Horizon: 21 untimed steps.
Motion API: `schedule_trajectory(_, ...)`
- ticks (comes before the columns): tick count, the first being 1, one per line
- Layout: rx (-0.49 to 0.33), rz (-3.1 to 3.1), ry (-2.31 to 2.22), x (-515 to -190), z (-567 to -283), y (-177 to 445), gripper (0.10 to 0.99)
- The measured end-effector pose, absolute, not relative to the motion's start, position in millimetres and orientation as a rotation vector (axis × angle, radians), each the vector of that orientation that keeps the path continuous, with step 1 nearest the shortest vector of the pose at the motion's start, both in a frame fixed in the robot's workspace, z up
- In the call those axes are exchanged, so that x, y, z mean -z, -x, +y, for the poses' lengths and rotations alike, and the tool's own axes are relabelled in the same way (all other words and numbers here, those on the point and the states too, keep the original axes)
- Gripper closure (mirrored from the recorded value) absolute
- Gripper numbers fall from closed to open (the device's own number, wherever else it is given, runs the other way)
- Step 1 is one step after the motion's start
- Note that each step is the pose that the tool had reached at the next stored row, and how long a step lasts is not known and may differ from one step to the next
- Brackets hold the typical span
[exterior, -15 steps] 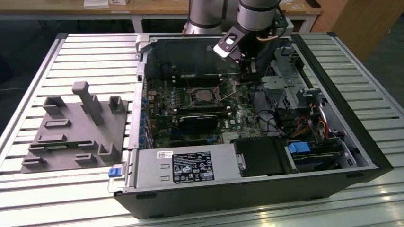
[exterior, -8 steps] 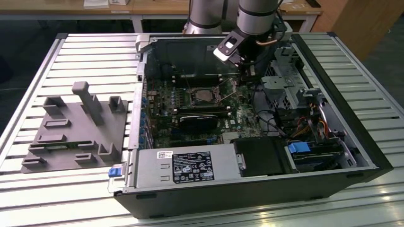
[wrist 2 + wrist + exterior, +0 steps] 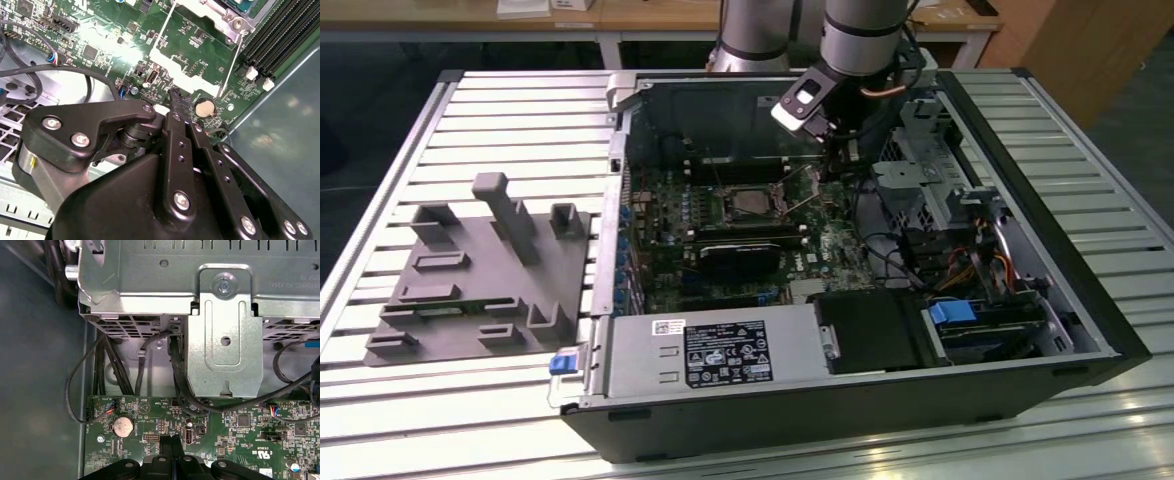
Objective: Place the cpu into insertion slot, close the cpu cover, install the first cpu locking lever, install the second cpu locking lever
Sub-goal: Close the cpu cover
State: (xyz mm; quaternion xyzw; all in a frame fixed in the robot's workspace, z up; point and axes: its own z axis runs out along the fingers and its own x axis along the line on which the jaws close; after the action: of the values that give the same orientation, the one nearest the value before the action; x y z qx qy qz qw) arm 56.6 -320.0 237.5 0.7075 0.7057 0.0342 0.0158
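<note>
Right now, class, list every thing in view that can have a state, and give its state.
computer case: side panel off, inside exposed.
cpu cover: open, swung up off the insertion slot.
cpu: appears seated in the insertion slot.
gripper: shut, tips near the cpu cover's free edge.

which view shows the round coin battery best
The first wrist view: the coin battery lies face-on and clear on the motherboard. The second wrist view shows the coin battery at a slant, just beyond the fingers. In the exterior view it is too small to tell.
</note>
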Motion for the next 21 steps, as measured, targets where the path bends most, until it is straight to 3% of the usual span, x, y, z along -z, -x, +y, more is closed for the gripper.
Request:
schedule_trajectory(5,-0.078,2.208,-2.215,-237.3,-320.0,-56.9,0.984)
schedule_trajectory(15,0.076,2.275,-2.286,-236.5,-320.0,-58.8,0.984)
schedule_trajectory(21,0.09,2.28,-2.291,-236.5,-320.0,-58.7,0.984)
